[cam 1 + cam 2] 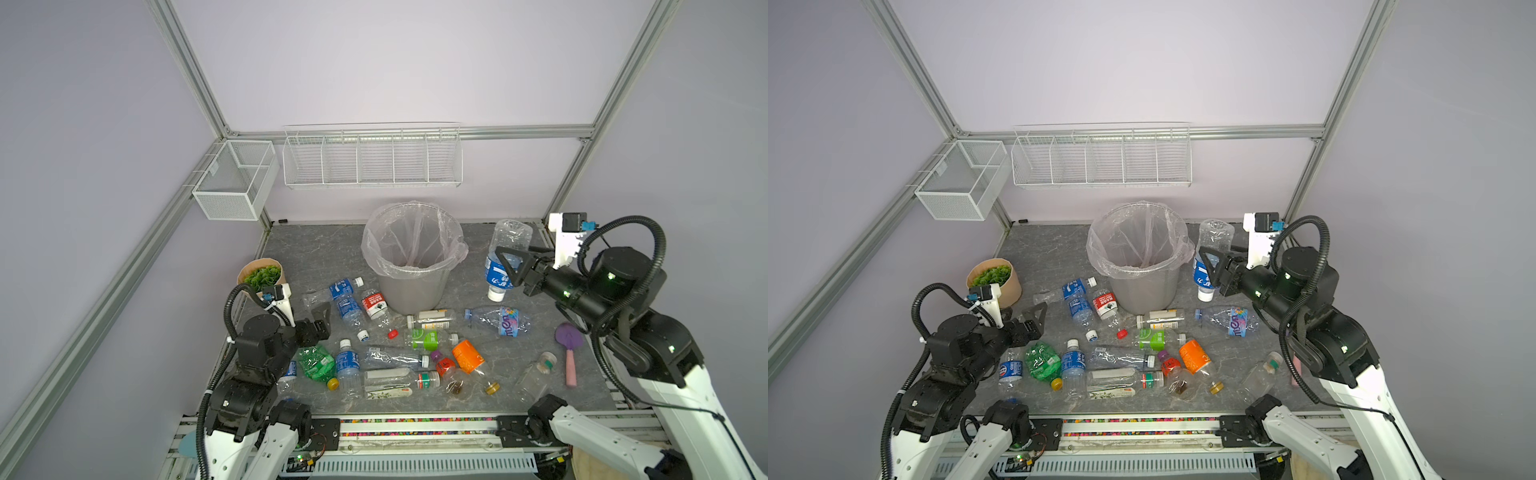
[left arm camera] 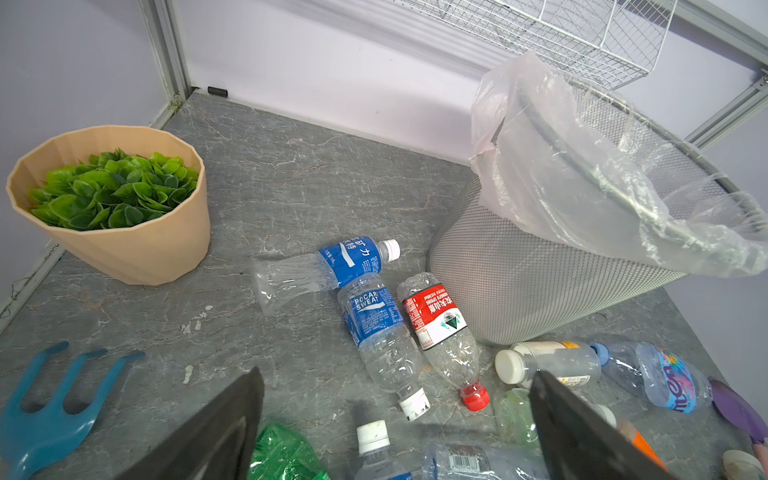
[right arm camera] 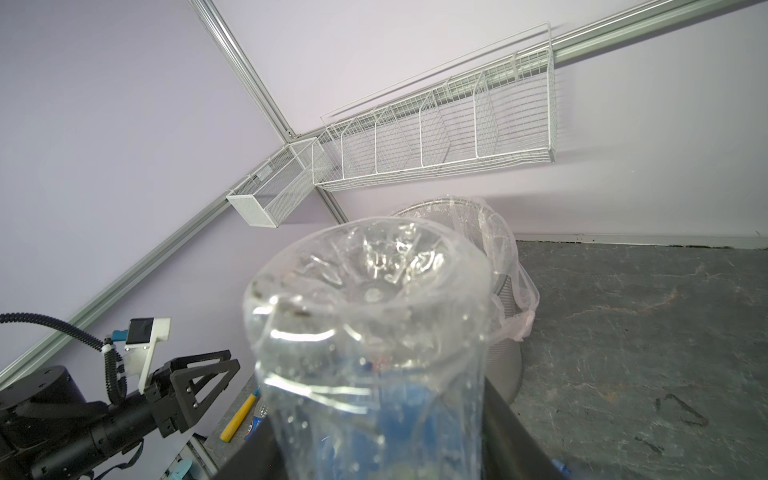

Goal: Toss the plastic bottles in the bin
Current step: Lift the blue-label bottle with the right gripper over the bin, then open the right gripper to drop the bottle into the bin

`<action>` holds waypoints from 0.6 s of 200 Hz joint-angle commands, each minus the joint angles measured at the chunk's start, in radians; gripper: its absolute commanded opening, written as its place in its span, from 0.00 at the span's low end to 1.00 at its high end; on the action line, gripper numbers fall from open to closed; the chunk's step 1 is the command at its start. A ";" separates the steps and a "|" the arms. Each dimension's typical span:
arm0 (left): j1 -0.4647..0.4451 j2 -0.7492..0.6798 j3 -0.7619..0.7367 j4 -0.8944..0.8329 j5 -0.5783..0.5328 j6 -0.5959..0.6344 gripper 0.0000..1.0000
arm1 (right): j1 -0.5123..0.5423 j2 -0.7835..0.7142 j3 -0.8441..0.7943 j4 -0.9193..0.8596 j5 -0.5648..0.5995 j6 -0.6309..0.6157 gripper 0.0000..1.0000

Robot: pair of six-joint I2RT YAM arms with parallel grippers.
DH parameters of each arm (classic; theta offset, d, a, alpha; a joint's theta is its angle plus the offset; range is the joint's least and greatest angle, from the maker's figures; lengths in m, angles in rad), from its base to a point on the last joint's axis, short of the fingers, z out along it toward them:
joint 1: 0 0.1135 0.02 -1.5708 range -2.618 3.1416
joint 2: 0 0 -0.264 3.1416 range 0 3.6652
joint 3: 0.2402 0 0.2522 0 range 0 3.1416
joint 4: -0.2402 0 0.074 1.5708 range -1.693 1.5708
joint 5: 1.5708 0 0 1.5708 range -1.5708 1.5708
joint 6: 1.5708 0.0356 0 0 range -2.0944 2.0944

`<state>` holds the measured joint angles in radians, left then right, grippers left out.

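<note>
Holding one bottle (image 1: 513,235), right claw (image 1: 510,266); one bin (image 1: 409,293).

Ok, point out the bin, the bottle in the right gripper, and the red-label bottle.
bin (image 1: 411,293): in a top view, grey side wall.
held bottle (image 1: 512,236): in a top view, clear upper end.
red-label bottle (image 2: 434,316): left wrist view, on the label.

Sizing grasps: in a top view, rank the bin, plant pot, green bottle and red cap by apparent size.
Largest first:
bin
plant pot, partly hidden, only slightly bigger than the next
green bottle
red cap
</note>
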<state>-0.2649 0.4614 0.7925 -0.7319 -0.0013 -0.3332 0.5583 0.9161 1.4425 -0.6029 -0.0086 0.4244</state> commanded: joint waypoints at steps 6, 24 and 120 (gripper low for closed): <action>-0.006 -0.006 -0.011 -0.004 0.003 -0.010 0.99 | 0.003 0.097 0.083 0.086 -0.024 -0.011 0.55; -0.006 -0.005 -0.011 -0.004 0.001 -0.010 0.99 | 0.003 0.214 0.169 0.093 -0.013 -0.006 0.55; -0.021 -0.018 -0.011 -0.011 -0.026 -0.015 0.99 | 0.077 0.679 0.659 -0.245 0.224 -0.092 0.88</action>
<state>-0.2768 0.4595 0.7925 -0.7326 -0.0078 -0.3332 0.6010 1.8305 2.2543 -0.8734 0.1188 0.3782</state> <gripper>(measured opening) 0.992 0.883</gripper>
